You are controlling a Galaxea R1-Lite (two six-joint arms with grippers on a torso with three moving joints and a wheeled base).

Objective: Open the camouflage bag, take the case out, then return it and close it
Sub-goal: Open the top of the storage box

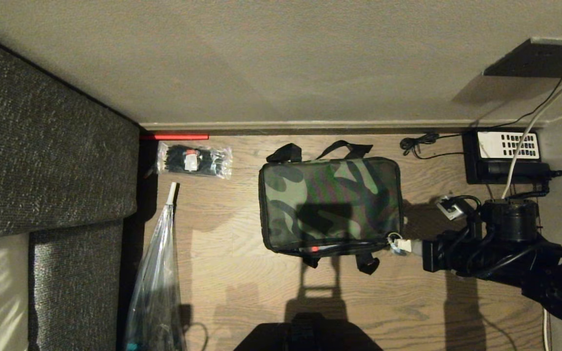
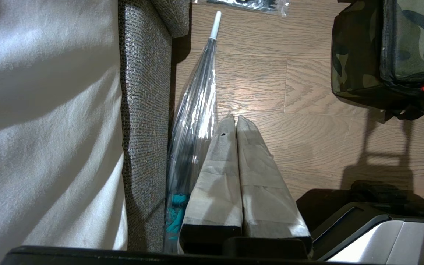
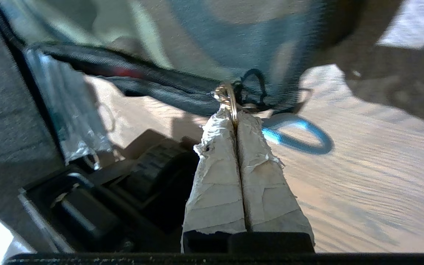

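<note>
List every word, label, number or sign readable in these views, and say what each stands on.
None can be read.
Desk telephone: keypad markings too small to read.
Small pale label in the clear packet of black ties: too small to read.
Camouflage bag: no lettering visible.

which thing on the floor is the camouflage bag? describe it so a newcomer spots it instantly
On the wood floor between the dark sofa and the black desk phone, it lies mid-floor just below the baseboard. The camouflage bag is the boxy soft one with a green camo lid, black edging and straps. The right gripper, shut on the bag's zipper ring, marks its near corner; nothing else is camouflaged.
</note>
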